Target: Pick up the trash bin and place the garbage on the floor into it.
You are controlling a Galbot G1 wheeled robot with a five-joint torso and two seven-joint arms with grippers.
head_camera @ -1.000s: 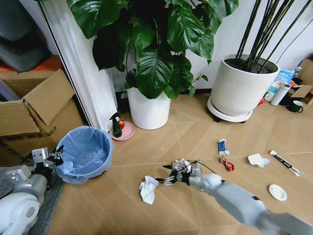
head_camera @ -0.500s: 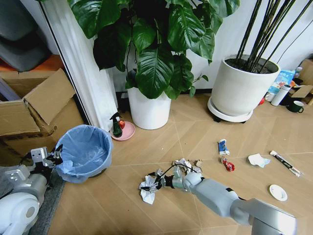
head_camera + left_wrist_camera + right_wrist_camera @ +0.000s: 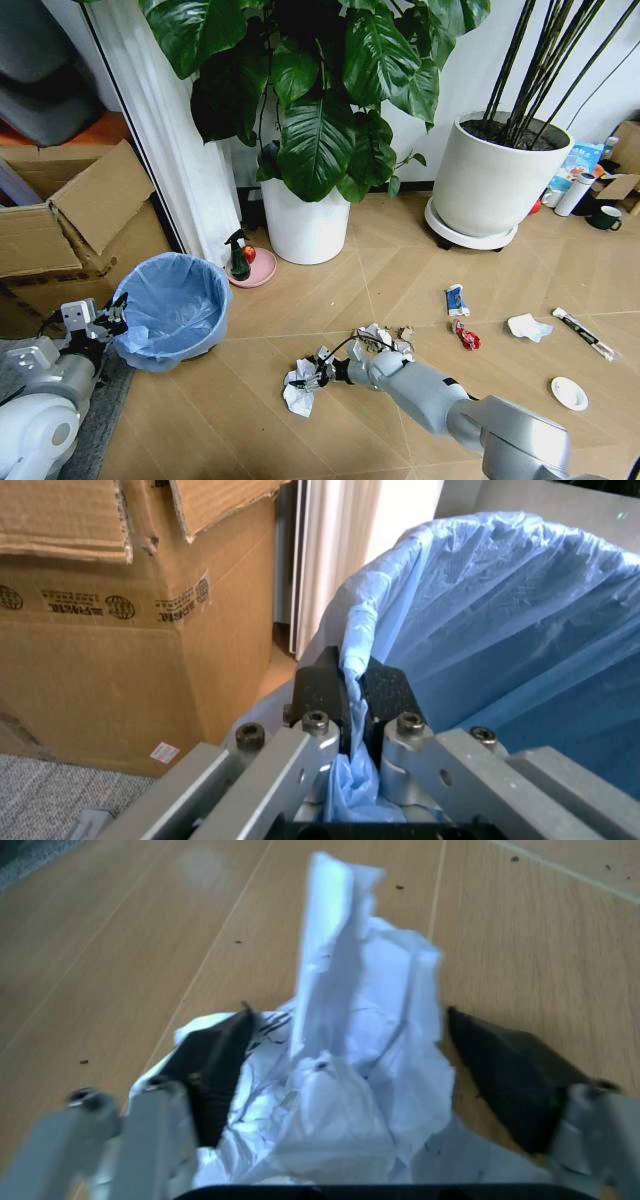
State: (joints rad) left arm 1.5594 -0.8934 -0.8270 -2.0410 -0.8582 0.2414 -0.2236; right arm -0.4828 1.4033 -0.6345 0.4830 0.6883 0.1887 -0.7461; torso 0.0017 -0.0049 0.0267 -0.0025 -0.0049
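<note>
The left claw [image 3: 352, 697] pinches the bin's [image 3: 172, 310] blue bag rim. The right claw [image 3: 350, 1072], spread wide, straddles a crumpled tissue [image 3: 340, 1087] on the floor [image 3: 200, 420].

The trash bin [image 3: 172, 312] wore a thin, crinkly light-blue plastic liner with a soft sheen. The left gripper [image 3: 352, 691] had matt black pads on brushed grey metal fingers with bolts. The crumpled tissue [image 3: 335, 1095] looked like creased white paper. The floor [image 3: 400, 270] was smooth light wood. The cardboard box [image 3: 120, 622] looked matt brown and rough-edged.
</note>
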